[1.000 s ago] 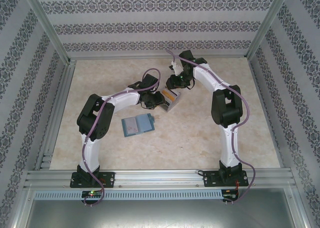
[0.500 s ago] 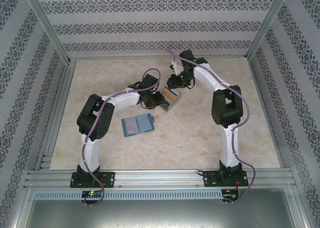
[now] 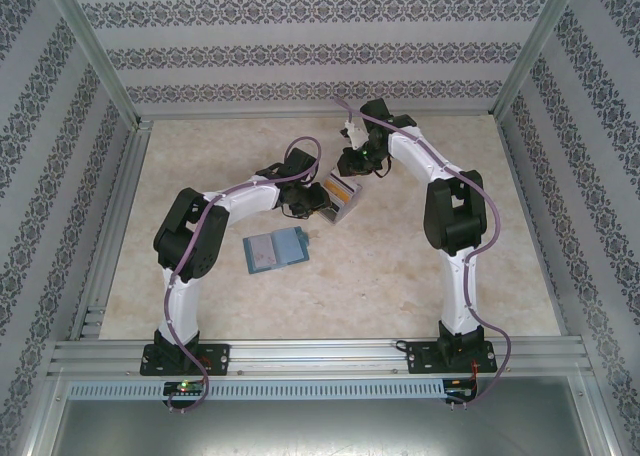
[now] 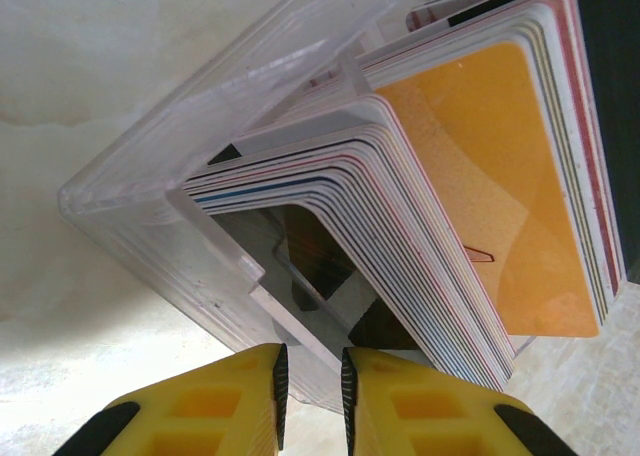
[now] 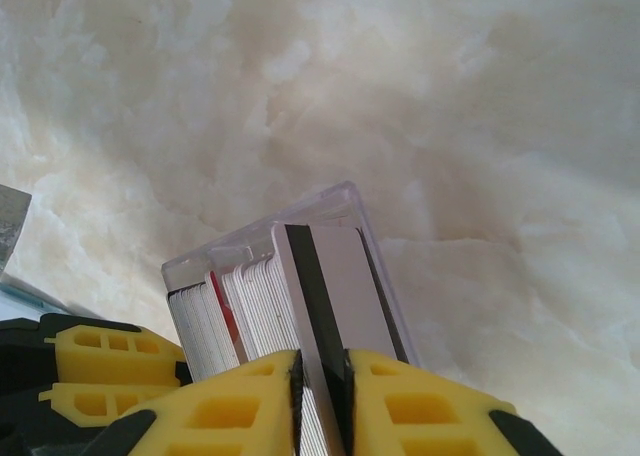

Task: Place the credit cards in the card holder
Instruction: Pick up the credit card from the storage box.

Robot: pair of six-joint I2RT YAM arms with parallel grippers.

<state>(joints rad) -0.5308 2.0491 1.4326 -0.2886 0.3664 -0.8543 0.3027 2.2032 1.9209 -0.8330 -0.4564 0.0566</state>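
Marble-look counter (image 3: 400,276), patterned walls. Open card holder (image 3: 277,248) lies near centre, no card visible inside. The credit cards (image 4: 430,226) stand in the clear box (image 4: 180,176). The right pincer (image 5: 320,376) is closing on a dark-striped card (image 5: 335,286); the left pincer (image 4: 310,381) pinches the box edge. All insertions remain, I'd judge.

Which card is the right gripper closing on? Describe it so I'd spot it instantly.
On the marble-patterned table stands a clear plastic box packed with upright cards. The right gripper is closing on the pale grey plastic card at the stack's outer end; unlike its neighbours, it shows a black stripe along one edge.
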